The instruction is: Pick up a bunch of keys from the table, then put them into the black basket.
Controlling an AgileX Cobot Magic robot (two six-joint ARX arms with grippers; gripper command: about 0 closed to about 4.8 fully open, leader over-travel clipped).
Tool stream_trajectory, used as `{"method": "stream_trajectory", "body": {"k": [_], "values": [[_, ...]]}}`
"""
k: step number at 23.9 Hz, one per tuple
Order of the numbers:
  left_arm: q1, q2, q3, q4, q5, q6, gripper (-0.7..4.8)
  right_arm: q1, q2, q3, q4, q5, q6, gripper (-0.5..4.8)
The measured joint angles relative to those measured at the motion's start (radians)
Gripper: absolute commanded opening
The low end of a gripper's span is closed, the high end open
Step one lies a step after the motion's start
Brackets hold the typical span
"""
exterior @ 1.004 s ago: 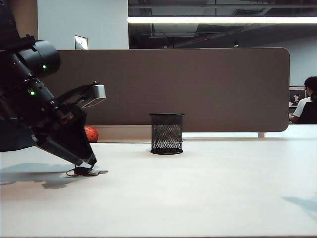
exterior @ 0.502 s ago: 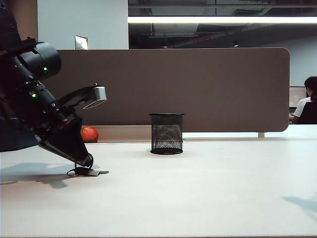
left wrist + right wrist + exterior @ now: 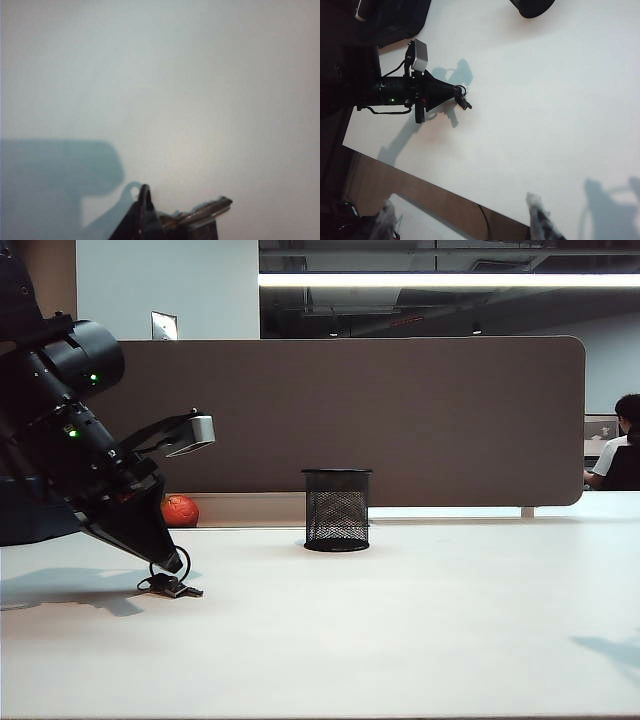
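Note:
The bunch of keys (image 3: 172, 587) lies low at the left of the white table (image 3: 400, 620), its dark ring reaching up into my left gripper (image 3: 172, 562), which is shut on it. The left wrist view has the ring (image 3: 145, 200) and the silvery key (image 3: 212, 210) sticking out of the shut left gripper (image 3: 170, 225). The black basket (image 3: 337, 510) stands upright at the back centre, well to the right of the keys. My right gripper (image 3: 465, 220) hangs open high over the table edge, holding nothing and looking down on the left arm (image 3: 405, 90) and keys (image 3: 463, 101).
An orange-red ball (image 3: 180, 510) rests behind the left arm against the brown partition (image 3: 400, 420). A dark bulky object (image 3: 395, 17) sits beyond the left arm. A person sits at the far right behind the partition (image 3: 622, 455).
The left gripper's jaws have closed on the bunch of keys. The bunch has shifted slightly left and its key end has tipped. The right arm has not moved.

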Motion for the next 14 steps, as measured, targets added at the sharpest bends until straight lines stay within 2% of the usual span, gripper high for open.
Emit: {"method": "stream_trajectory", "body": {"k": [8, 11, 14], "values": [[0.000, 0.000, 0.045, 0.004, 0.025, -0.051, -0.07, 0.000, 0.000, 0.000, 0.000, 0.000, 0.000, 3.47], [0.000, 0.000, 0.113, -0.007, 0.045, -0.095, -0.06, 0.000, 0.000, 0.000, 0.000, 0.000, 0.000, 3.47], [-0.002, 0.000, 0.182, -0.013, 0.064, -0.102, -0.06, 0.000, 0.000, 0.000, 0.000, 0.001, 0.000, 3.47]]}}
